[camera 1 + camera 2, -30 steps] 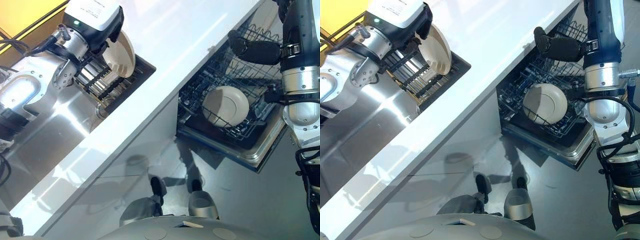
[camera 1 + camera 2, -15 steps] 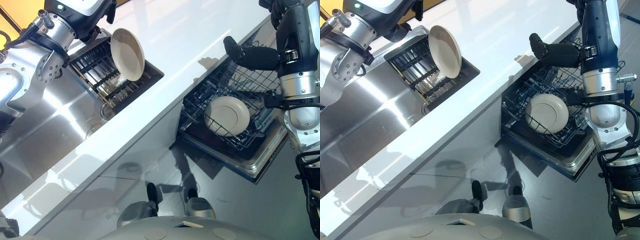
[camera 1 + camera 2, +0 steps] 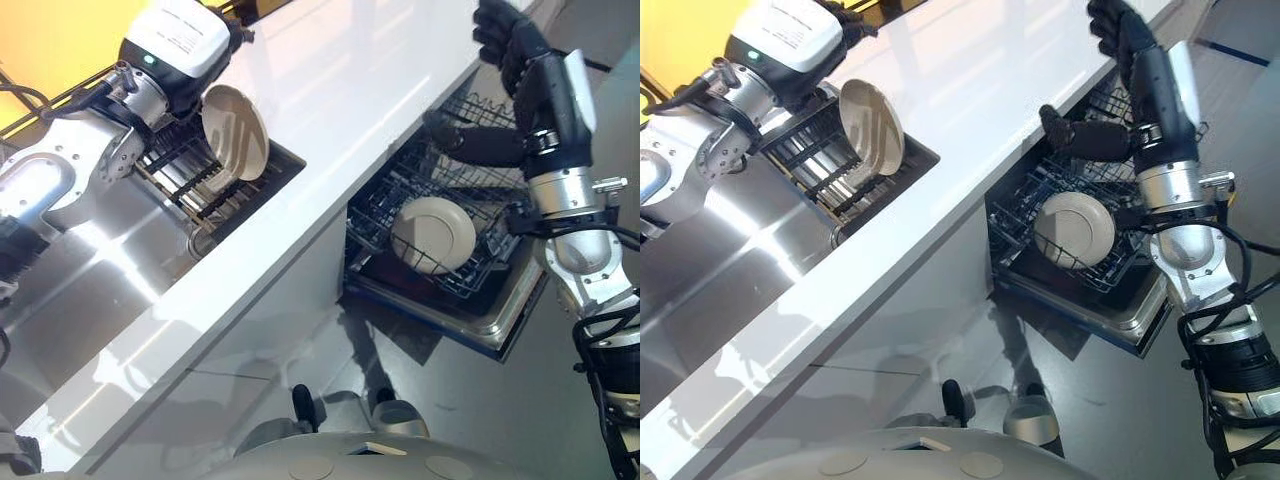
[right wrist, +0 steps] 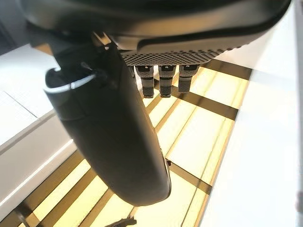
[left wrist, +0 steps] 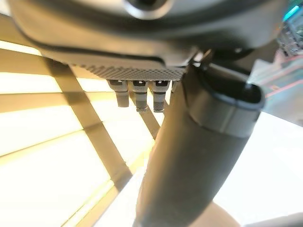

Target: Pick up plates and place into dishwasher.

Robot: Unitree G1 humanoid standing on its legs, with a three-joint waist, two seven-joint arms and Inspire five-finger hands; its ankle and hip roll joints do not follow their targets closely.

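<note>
Progress is judged at roughly the midpoint of a cycle. One cream plate (image 3: 433,234) is already seen standing in the lower rack (image 3: 385,215) of the open dishwasher (image 3: 470,320), leaned among the wire tines, with the door dropped towards the floor. A second cream plate (image 3: 236,131) stands beside the open left hand (image 3: 845,20) in the dish rack (image 3: 180,165) that is set into the steel sink (image 3: 90,270), beside the white countertop (image 3: 330,90). The plate stands on edge, tilted, with its lower rim among the rack bars. The hand's fingers are seen open beside the plate's upper rim in the head views; the left wrist view looks along the thumb towards the lit wall and gives no sight of the plate.

The right hand (image 3: 505,40) is raised over the far end of the countertop, above the dishwasher, with fingers loosely spread and nothing held.

What is left, as judged from this: the second plate is to be left standing in the dish rack. Whether further plates wait in the dish rack cannot be made out.
</note>
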